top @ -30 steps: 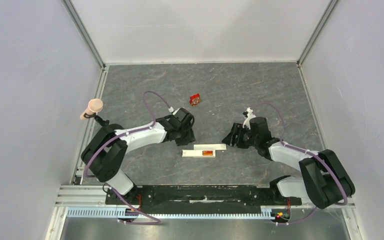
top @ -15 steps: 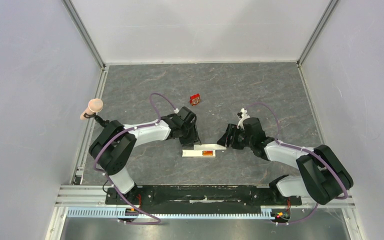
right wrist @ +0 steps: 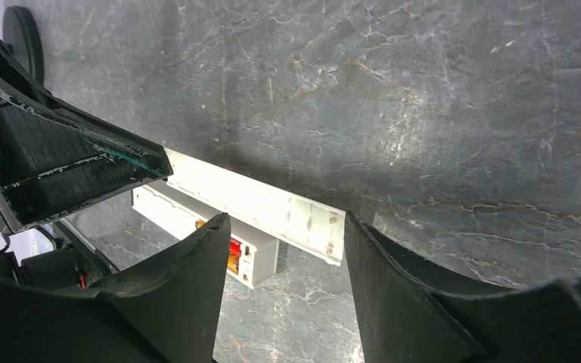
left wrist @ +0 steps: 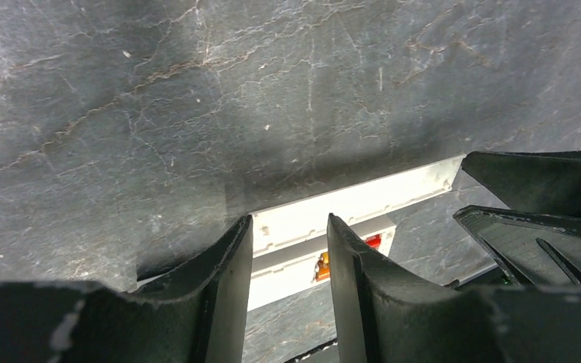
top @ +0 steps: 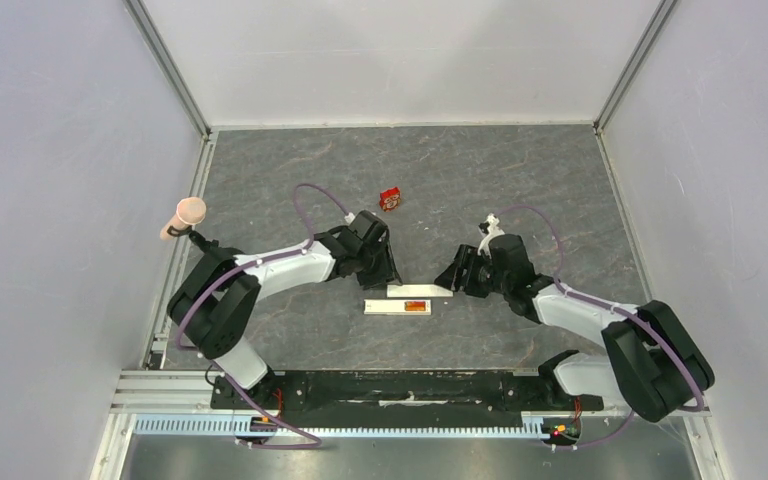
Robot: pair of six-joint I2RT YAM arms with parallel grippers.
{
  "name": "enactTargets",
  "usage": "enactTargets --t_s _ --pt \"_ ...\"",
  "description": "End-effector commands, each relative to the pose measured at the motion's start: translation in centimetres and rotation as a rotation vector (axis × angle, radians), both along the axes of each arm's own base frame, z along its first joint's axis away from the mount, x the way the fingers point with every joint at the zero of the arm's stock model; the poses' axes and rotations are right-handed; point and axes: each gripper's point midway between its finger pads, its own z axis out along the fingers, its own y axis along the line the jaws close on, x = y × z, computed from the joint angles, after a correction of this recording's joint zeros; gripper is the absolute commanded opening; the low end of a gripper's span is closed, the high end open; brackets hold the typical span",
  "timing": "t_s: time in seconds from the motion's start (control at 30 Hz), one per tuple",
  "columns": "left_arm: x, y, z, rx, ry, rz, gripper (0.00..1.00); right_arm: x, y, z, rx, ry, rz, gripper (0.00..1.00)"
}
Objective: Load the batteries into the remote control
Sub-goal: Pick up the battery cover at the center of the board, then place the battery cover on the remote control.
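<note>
The white remote control (top: 392, 307) lies on the grey table with its recess up. An orange-red battery (top: 415, 306) sits in that recess, and I cannot tell whether there are two. The battery also shows in the left wrist view (left wrist: 322, 266) and the right wrist view (right wrist: 233, 255). The thin white cover strip (top: 420, 290) is just behind the remote, parallel to it. My left gripper (top: 388, 279) is part open, a finger pressed to the strip's left end (left wrist: 289, 221). My right gripper (top: 451, 282) is part open, a finger pressed to the strip's right end (right wrist: 287, 218), so that the two hold the strip between them.
A small red square box (top: 390, 199) stands further back on the table. A pinkish knob (top: 185, 214) sticks out at the left rail. White walls close in the table on three sides.
Both grippers have moved inward toward the ends of the cover strip. The remote and the battery have not moved.
</note>
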Motion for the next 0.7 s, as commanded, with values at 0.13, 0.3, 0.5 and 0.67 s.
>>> enactTargets --t_s 0.13,0.3,0.5,0.67 --pt "0.8 -3.0 5.7 -0.185 -0.109 -0.039 0.45 0.1 2.4 4.5 0.139 -0.068 0.059 0.59" --pt "0.2 -2.6 6.8 -0.199 -0.109 -0.036 0.45 -0.5 2.6 5.3 0.162 -0.061 0.072 0.58" --pt "-1.4 -1.4 6.2 -0.184 -0.075 -0.040 0.44 -2.1 2.8 5.1 0.158 -0.025 0.104 0.58" --pt "-2.6 -0.3 4.9 -0.165 -0.045 -0.027 0.43 -3.4 2.8 4.1 0.153 0.010 0.115 0.58"
